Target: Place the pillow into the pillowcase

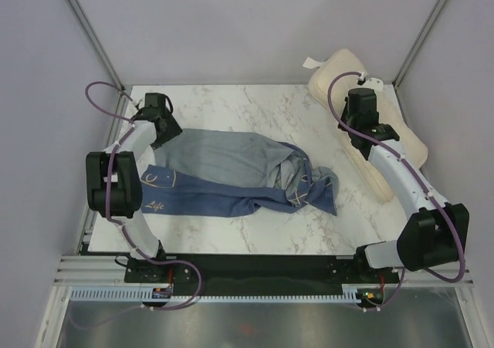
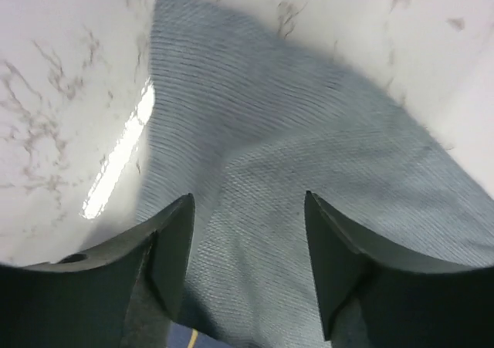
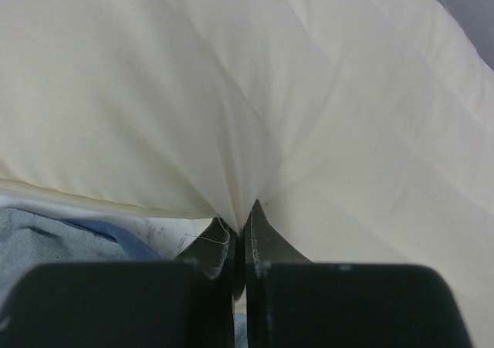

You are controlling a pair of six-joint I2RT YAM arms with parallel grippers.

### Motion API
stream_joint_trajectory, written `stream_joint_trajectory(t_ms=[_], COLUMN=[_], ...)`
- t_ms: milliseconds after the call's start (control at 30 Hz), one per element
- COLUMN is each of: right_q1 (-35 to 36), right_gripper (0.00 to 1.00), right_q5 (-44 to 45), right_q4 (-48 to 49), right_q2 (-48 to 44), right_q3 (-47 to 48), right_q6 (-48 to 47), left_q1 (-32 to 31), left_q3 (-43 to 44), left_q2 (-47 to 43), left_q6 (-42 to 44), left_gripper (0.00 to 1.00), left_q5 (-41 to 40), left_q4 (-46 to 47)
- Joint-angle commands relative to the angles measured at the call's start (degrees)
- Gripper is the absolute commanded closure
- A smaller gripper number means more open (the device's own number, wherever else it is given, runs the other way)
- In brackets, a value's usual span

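Observation:
The blue pillowcase (image 1: 231,174) lies crumpled across the middle of the marble table, lighter grey-blue side up at the back. "Life" lettering shows at its front left. My left gripper (image 1: 164,137) is open over its far left corner. In the left wrist view the fingers (image 2: 248,209) straddle the grey-blue cloth (image 2: 309,155) without pinching it. The cream pillow (image 1: 340,74) lies at the far right, partly under my right arm. My right gripper (image 1: 353,136) is shut on a pinch of pillow fabric (image 3: 231,78), with the jaws (image 3: 241,213) closed. A bit of pillowcase (image 3: 46,236) shows at lower left.
The marble table (image 1: 255,105) is walled in by grey panels with metal posts (image 1: 89,32) at the back corners. The pillow leans against the right wall and overhangs the table's right edge. A white tag (image 1: 311,61) sticks out of the pillow's far end.

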Motion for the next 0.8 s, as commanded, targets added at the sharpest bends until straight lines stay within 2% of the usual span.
stream_joint_trajectory(t_ms=[0, 133, 200, 233, 267, 300, 333, 400, 467, 533, 667, 767], right_q1=[-0.3, -0.3, -0.6, -0.7, -0.7, -0.7, -0.6, 0.7, 2.3, 2.8, 4.2, 5.4], right_gripper=[1.00, 0.98, 0.93, 0.84, 0.46, 0.32, 0.27, 0.26, 0.31, 0.35, 0.43, 0.43], right_q5=[-6.7, -5.1, -5.3, -6.7, -8.4, -13.3, -15.4, -19.3, -23.0, -27.6, -28.6, -28.7], right_q4=[4.0, 3.1, 0.9, -0.1, -1.5, -1.6, -1.5, 0.3, 0.4, 0.3, 0.3, 0.3], right_q2=[-2.7, 0.6, 4.9, 6.4, 8.4, 8.7, 8.8, 8.0, 7.9, 7.9, 7.5, 8.0], right_q3=[-0.5, -1.4, 1.4, 2.7, 3.7, 4.3, 4.2, 3.0, 2.4, 0.9, -2.4, -4.6], right_q6=[2.5, 2.3, 2.8, 2.6, 2.4, 2.1, 2.0, 0.6, -1.3, -1.6, -1.6, -1.6], left_q1=[-2.4, -10.3, -16.7, -18.9, -23.1, -25.2, -27.2, -32.8, -36.2, -37.2, -38.0, -39.8], left_q3=[5.8, 4.5, 3.3, 2.7, 1.3, 0.3, -0.6, -4.0, -6.2, -9.6, -12.8, -13.9], left_q2=[-3.9, -10.9, -13.1, -14.7, -15.3, -15.9, -16.5, -17.8, -18.5, -19.1, -18.0, -16.2], left_q6=[0.2, 3.7, 6.2, 6.5, 6.7, 6.8, 6.7, 6.5, 6.7, 8.2, 11.2, 13.2], left_gripper=[0.23, 0.19, 0.18, 0.18, 0.18, 0.18, 0.17, 0.16, 0.16, 0.16, 0.16, 0.16], left_q5=[-3.1, -8.3, -6.1, -4.9, -0.5, 1.2, 1.9, 3.2, 5.9, 9.7, 22.7, 25.7], left_q4=[-2.3, -3.8, -4.0, -4.0, -3.7, -3.3, -2.9, -1.1, 0.2, 3.8, 8.0, 8.4])
